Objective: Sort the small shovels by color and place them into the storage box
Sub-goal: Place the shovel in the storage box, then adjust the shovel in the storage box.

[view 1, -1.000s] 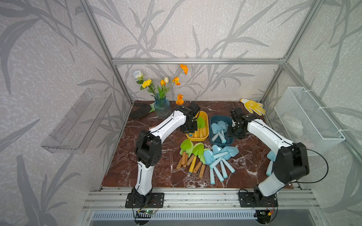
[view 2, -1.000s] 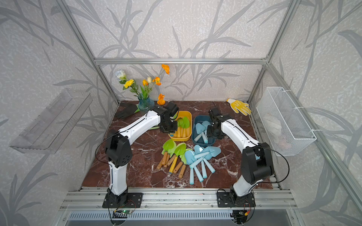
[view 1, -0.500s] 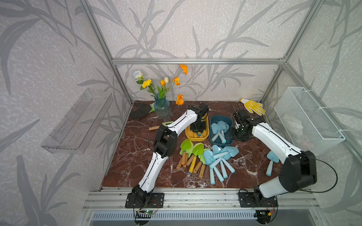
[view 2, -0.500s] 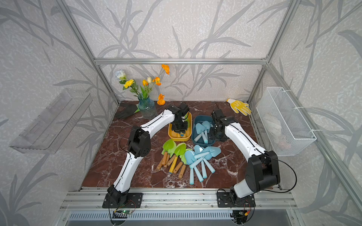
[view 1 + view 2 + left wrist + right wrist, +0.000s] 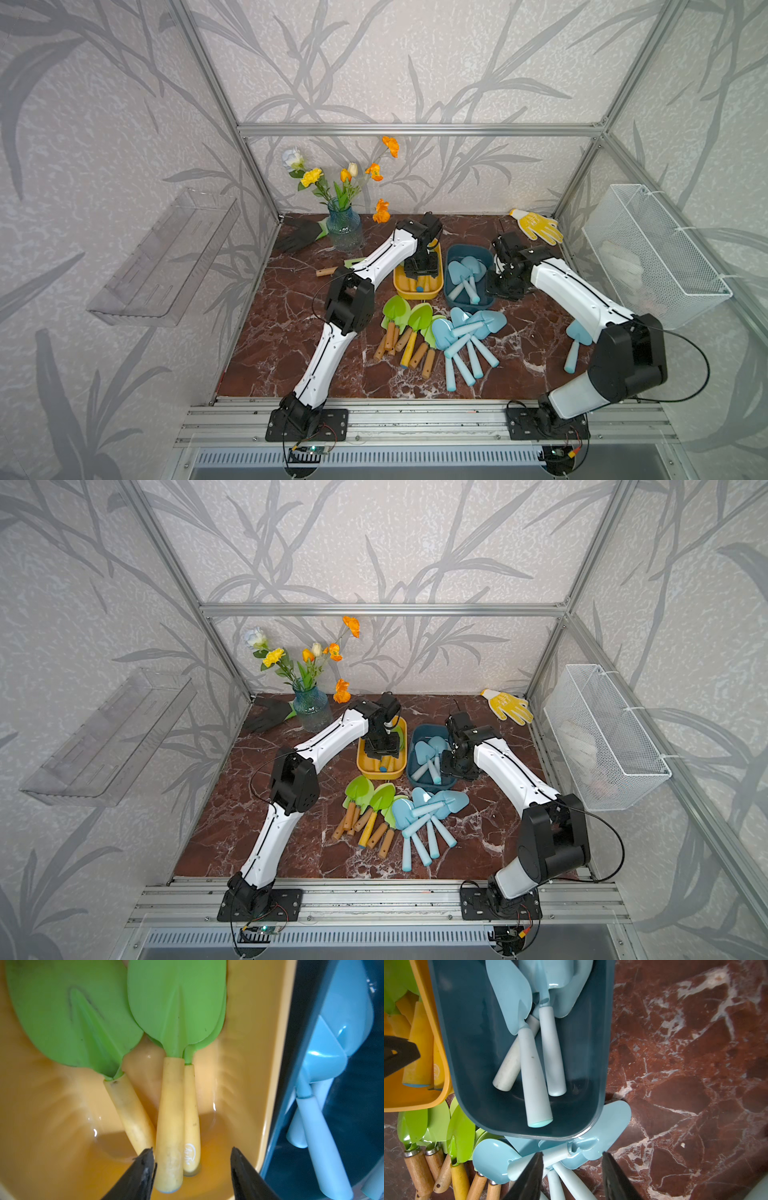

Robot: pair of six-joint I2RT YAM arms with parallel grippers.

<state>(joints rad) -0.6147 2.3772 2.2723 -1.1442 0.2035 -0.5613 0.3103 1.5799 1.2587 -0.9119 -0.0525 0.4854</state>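
Observation:
My left gripper [image 5: 192, 1153] hangs open inside the yellow storage box [image 5: 415, 293]. Three green shovels with yellow handles [image 5: 170, 1118] lie there, and one handle rests against a fingertip [image 5: 145, 1159] with nothing clamped. The dark blue storage box [image 5: 467, 1064] next to it holds three light blue shovels [image 5: 533, 1076]. My right gripper [image 5: 572, 1159] is open above that box's near right corner, over blue shovels [image 5: 469, 332] piled on the table. A pile of green shovels [image 5: 409, 320] lies left of them. One blue shovel [image 5: 577, 338] lies alone under the right arm.
A green fork with a wooden handle [image 5: 332, 270] lies left of the boxes. At the back stand a flower vase [image 5: 343, 228], a black glove [image 5: 301, 237] and a yellow glove [image 5: 536, 226]. A wire basket [image 5: 648, 257] hangs on the right wall, a clear shelf [image 5: 166, 257] on the left.
My left gripper carried a green shovel rightwards over the yellow box, lowered and opened, leaving the shovel in the box. The right gripper drifted slightly nearer, still open.

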